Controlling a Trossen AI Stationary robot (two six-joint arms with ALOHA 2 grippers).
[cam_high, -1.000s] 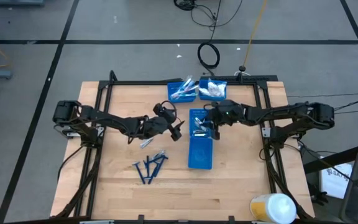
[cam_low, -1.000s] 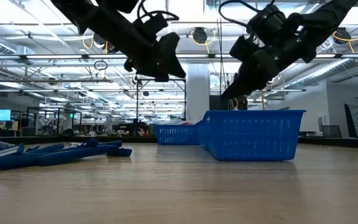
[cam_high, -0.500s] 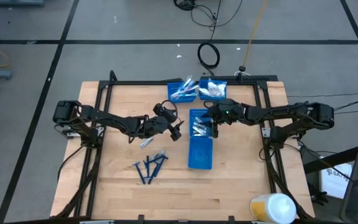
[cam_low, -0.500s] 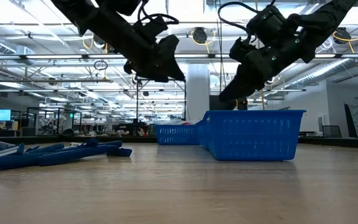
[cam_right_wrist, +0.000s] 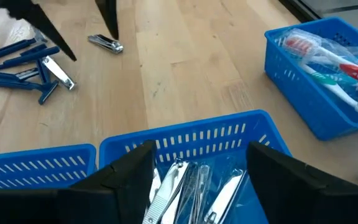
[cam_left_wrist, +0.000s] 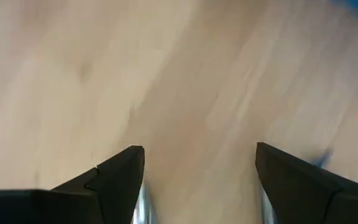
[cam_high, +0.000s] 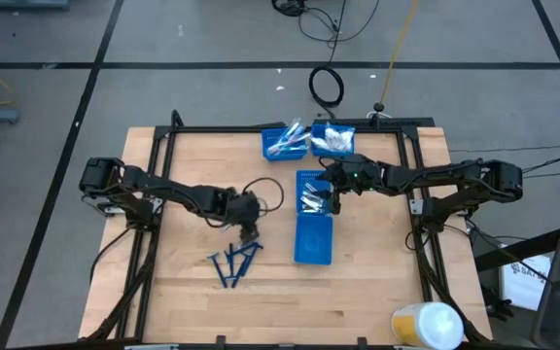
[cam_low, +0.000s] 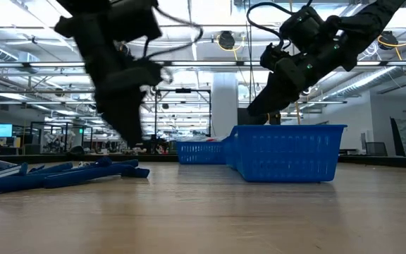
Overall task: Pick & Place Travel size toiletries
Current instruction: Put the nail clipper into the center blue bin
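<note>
- The right end effector [cam_high: 336,197] hangs released over the upper of two blue bins set end to end; its fingers [cam_right_wrist: 126,174] stand apart with nothing between them.
- Directly beneath it, silvery nail clippers [cam_right_wrist: 185,190] lie in that bin.
- The left end effector [cam_high: 249,229] points down at the desk [cam_high: 183,292], its fingers [cam_left_wrist: 120,171] spread wide and empty, just above the blue razors [cam_high: 233,261].
- One loose clipper [cam_right_wrist: 105,43] lies on the wood near the razors.
- Toothbrushes [cam_right_wrist: 328,59] fill a smaller blue bin [cam_high: 285,143] at the desk's far edge.
</note>
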